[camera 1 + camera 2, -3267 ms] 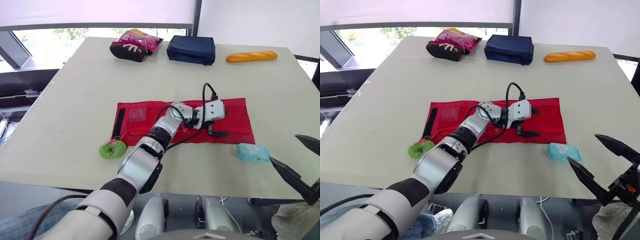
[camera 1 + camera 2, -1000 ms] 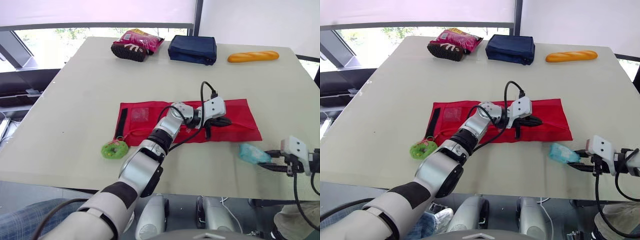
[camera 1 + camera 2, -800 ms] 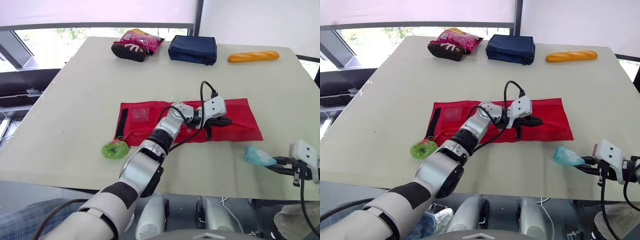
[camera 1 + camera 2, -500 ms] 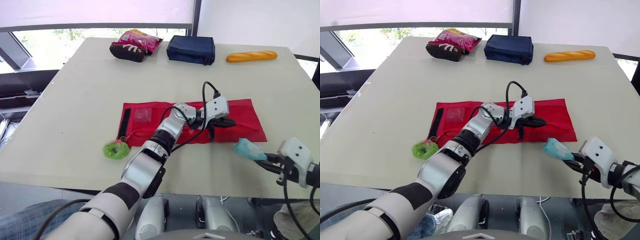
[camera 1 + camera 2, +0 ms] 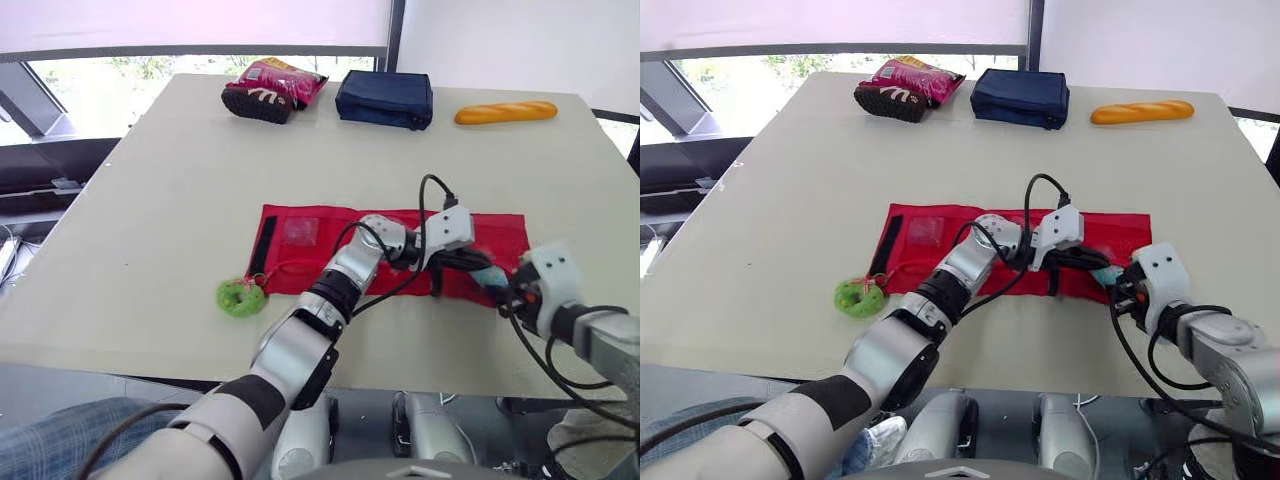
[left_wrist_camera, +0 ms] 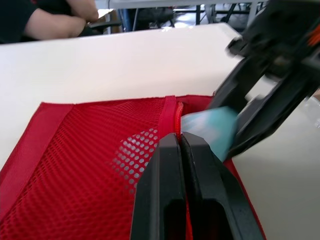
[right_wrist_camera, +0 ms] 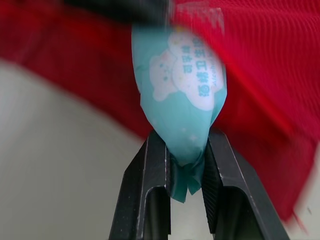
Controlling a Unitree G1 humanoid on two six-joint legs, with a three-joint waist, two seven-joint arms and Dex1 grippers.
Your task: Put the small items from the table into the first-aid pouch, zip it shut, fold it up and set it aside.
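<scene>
The red pouch [image 5: 292, 266] lies unfolded and flat in the middle of the bench [image 5: 180, 180], its long side running left to right. A black strap [image 5: 265, 245] lies across its left end.

The left arm reaches over the pouch from the near left. The left pincer [image 6: 178, 144] sits on the right part of the pouch, its two fingers pressed together on the red seam beside the mesh pocket, pinching the fabric there.

The right pincer [image 7: 186, 142] is at the right end of the pouch, by its near edge, and grips a teal pack [image 7: 180, 85] by one end. The fingers are closed on the wrapper and the printed face is turned up. The free end of the pack points at the red mesh and lies just beside the left pincer's tips, over the pouch fabric. Whether it has gone under the mesh I cannot tell.

A green ring [image 5: 238, 297] lies on the bench just off the near left corner of the pouch, apart from both pincers.

Along the far edge, well apart from the pouch, lie a pink snack bag [image 5: 275, 88] on the left, a navy bag [image 5: 384, 98] beside it and a loaf [image 5: 505, 112] to the right.

In the left wrist view a person's arm [image 6: 60, 22] rests beyond the edge of the bench.
</scene>
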